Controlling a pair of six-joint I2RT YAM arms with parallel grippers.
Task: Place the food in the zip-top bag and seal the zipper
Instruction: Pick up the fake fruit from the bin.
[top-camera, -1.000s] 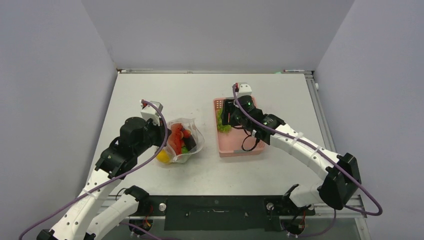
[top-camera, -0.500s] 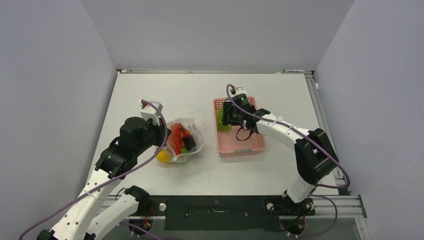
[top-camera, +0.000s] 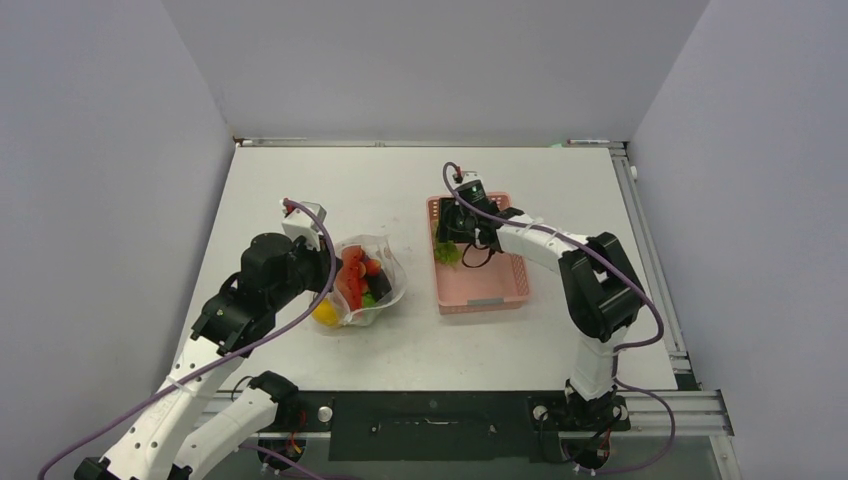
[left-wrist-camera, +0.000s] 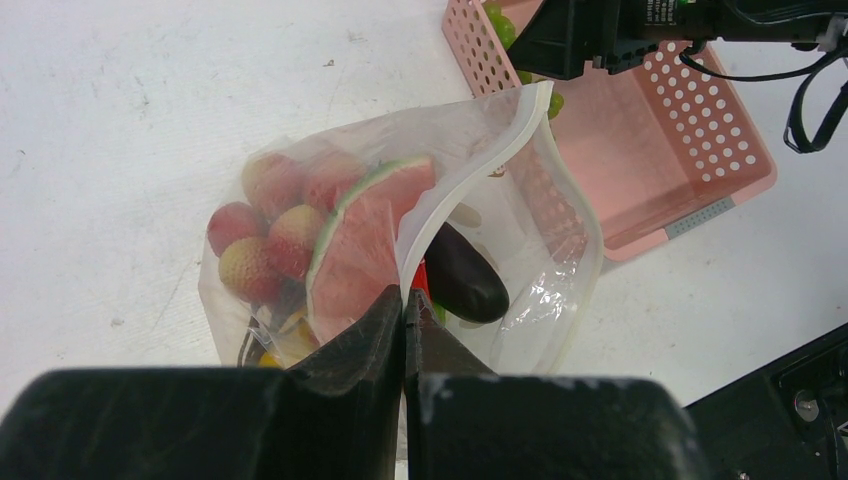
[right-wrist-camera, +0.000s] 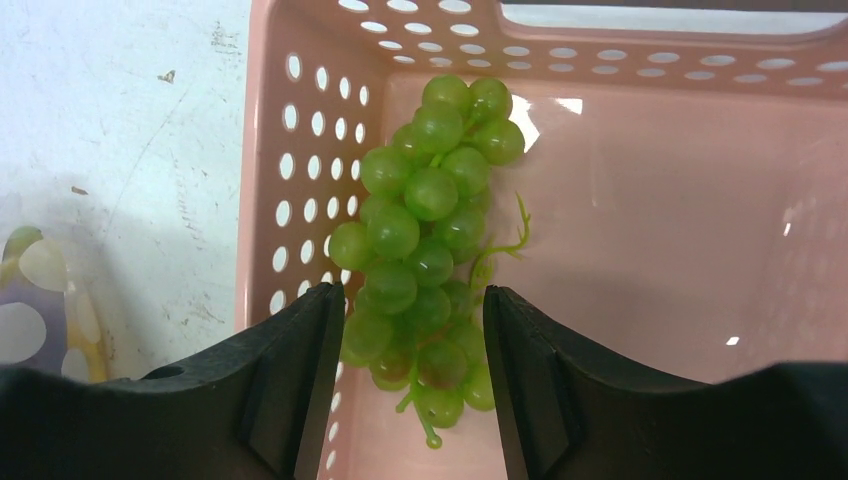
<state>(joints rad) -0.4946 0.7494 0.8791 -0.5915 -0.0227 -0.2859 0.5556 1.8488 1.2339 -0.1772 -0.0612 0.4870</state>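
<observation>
Straddling green grapes (right-wrist-camera: 425, 240), right fingers (right-wrist-camera: 290, 380) gape (left fingers (left-wrist-camera: 350, 350) pinch the bag (left-wrist-camera: 470, 140)).

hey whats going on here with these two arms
The left gripper is shut on the rim of the zip-top bag, holding its mouth open on the table. A watermelon slice, an eggplant and other food already sit inside. The right gripper hangs open in the pink basket, its fingers on either side of a bunch of green grapes, not yet closed on it. The zipper is unsealed.
</observation>
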